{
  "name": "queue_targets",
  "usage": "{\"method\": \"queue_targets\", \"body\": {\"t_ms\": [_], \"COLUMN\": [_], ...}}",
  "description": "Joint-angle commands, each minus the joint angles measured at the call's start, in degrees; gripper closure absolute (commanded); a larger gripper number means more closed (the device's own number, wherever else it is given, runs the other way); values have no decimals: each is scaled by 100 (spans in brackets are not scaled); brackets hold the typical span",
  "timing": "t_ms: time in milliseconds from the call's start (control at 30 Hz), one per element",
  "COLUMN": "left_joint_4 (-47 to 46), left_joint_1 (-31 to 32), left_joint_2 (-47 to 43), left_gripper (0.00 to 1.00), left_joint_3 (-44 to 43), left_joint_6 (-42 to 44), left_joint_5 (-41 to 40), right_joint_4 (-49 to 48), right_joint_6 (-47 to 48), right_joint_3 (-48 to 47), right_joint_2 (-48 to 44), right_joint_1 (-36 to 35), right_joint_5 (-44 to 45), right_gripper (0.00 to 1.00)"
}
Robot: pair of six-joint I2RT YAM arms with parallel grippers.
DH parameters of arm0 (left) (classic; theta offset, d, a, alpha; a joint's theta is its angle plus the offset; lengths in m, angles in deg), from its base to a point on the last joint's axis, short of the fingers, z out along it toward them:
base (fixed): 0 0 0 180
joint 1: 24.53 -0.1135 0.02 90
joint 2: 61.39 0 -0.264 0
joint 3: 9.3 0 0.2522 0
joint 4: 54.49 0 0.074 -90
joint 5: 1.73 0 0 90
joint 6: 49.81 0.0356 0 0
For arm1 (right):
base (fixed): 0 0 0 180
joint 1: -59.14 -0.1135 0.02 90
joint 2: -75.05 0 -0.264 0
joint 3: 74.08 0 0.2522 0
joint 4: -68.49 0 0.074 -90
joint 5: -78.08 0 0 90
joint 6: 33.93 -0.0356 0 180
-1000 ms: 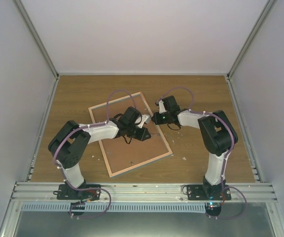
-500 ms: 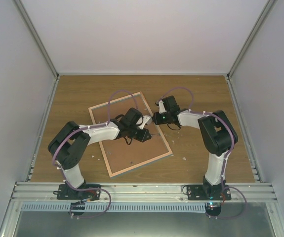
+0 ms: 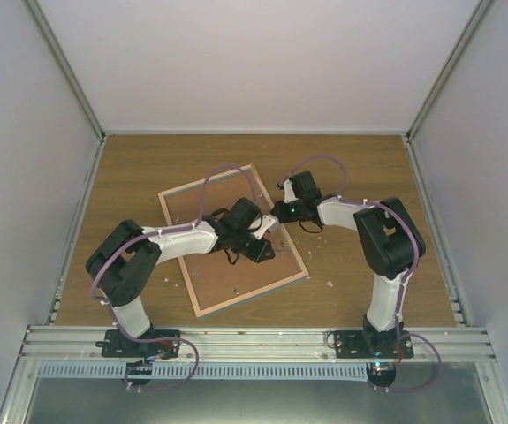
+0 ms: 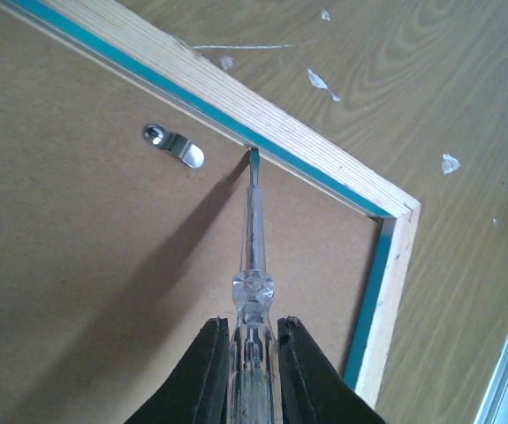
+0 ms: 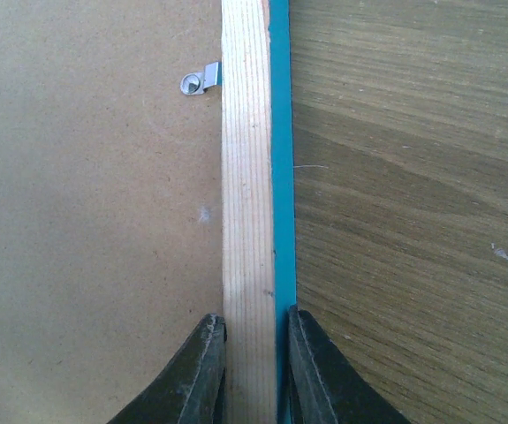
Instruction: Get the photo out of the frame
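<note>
The frame (image 3: 245, 299) lies face down on the wooden table, showing its pale wood rim (image 4: 307, 146) and brown fibreboard back (image 4: 77, 265). The photo is hidden under the backing. My left gripper (image 4: 254, 325) is shut on a clear-handled screwdriver (image 4: 254, 238); its tip touches the inner turquoise edge of the rim, next to a metal tab (image 4: 172, 146). In the top view the left gripper (image 3: 265, 250) is over the frame's right side. My right gripper (image 5: 255, 316) is shut on the frame's rim (image 5: 246, 159), one finger on each side; it shows in the top view (image 3: 276, 212) at the frame's right edge.
Another metal tab (image 5: 199, 81) sits against the rim ahead of the right gripper. Small white scraps (image 3: 330, 283) lie on the table right of the frame, also in the left wrist view (image 4: 317, 79). Enclosure walls stand on three sides; an aluminium rail (image 3: 254, 340) runs along the near edge.
My left gripper has moved slightly nearer with the screwdriver, up to the frame's right rim. The right gripper and the frame have stayed put.
</note>
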Motion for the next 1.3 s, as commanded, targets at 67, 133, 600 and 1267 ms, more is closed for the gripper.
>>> {"method": "queue_targets", "body": {"t_ms": [67, 133, 600, 1267], "left_joint_4": [403, 390, -17, -790], "left_joint_1": [70, 62, -482, -1314], "left_joint_2": [-430, -602, -1554, -320], "left_gripper": [100, 100, 100, 100], "left_joint_3": [19, 23, 602, -280], "left_joint_6": [-107, -186, -754, -788], "left_joint_5": [-308, -425, -871, -751], "right_joint_4": [393, 397, 401, 178], "right_joint_6": [59, 56, -411, -501], "right_joint_3": [38, 58, 492, 1590], "right_joint_2": [176, 149, -342, -915], "right_joint_1": [-4, -4, 198, -103], "right_joint_5": [72, 86, 342, 287], "right_gripper": [96, 96, 99, 99]}}
